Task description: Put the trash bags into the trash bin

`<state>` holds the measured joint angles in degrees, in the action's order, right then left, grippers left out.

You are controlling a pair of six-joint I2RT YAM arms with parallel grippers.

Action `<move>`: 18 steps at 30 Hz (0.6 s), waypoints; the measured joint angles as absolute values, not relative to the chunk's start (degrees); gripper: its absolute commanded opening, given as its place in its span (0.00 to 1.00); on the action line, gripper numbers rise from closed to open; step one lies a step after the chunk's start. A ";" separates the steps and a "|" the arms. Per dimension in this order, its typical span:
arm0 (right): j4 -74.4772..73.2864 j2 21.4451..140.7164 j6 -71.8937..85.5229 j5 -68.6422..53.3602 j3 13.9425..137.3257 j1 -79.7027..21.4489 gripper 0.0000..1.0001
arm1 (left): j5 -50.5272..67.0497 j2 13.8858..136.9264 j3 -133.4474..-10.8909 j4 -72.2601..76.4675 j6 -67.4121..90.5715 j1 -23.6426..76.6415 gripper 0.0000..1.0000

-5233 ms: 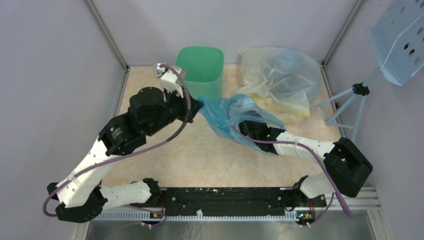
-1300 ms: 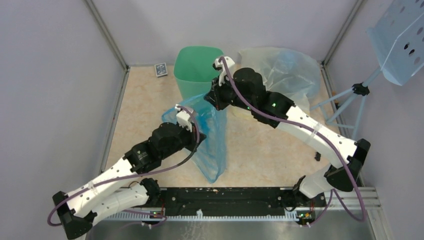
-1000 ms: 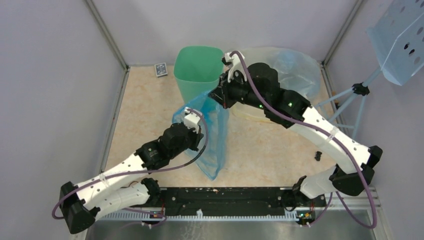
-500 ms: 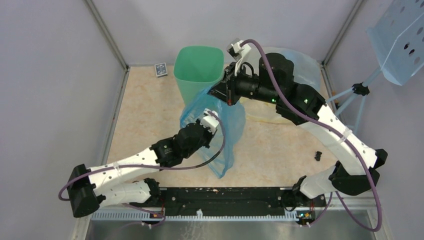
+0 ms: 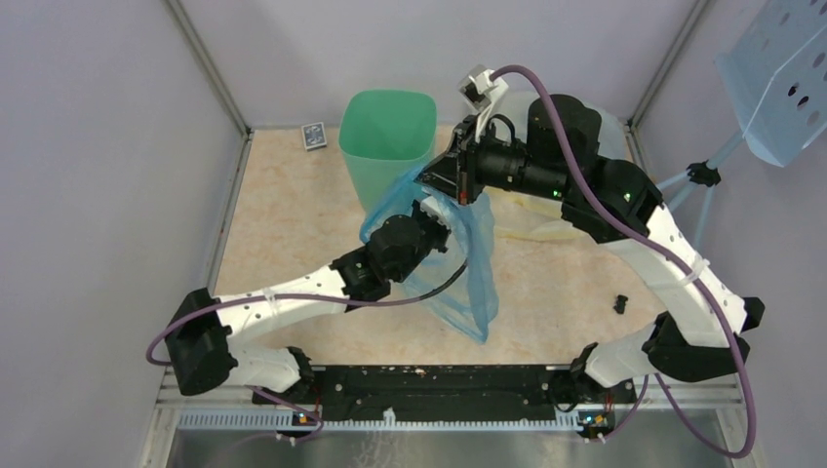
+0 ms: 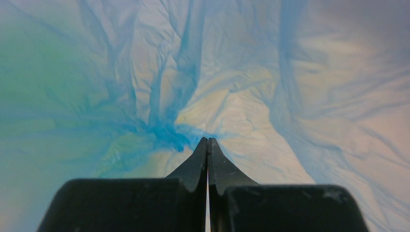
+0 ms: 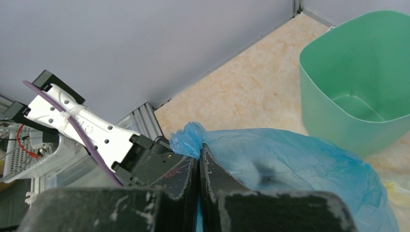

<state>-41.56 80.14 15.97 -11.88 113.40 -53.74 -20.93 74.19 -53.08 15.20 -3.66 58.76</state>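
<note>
A light blue trash bag (image 5: 472,278) hangs in the air in front of the green trash bin (image 5: 388,127). My right gripper (image 5: 434,182) is shut on the bag's bunched top, just right of the bin's front. In the right wrist view (image 7: 198,147) a blue tuft (image 7: 188,140) sticks out past the tips, and the bin (image 7: 358,77) stands open and empty beyond. My left gripper (image 5: 441,216) is shut inside the bag lower down. In the left wrist view (image 6: 207,141) blue plastic (image 6: 232,72) fills the frame. Pale yellowish bags (image 5: 522,216) lie at the back right, partly hidden by my right arm.
A small dark card box (image 5: 312,135) lies at the back, left of the bin. A light blue perforated panel (image 5: 780,78) on a stand (image 5: 697,175) is at the far right. A small black object (image 5: 620,304) lies on the table at right. Grey walls enclose the table.
Both grippers have taken the blue bag and lifted it off the table. Over the last second they moved right and up with it, so it now hangs beside the bin.
</note>
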 measured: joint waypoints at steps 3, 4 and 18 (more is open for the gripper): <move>-43.44 80.14 16.58 -11.94 114.54 -53.74 0.00 | -23.18 76.71 -53.82 18.11 -4.51 58.61 0.00; -44.34 80.14 16.64 -11.90 115.57 -53.71 0.00 | -24.10 78.24 -54.43 18.06 -4.47 58.35 0.00; -49.56 79.66 13.52 -5.76 134.41 -53.71 0.00 | -30.46 87.35 -55.16 5.89 2.66 56.49 0.00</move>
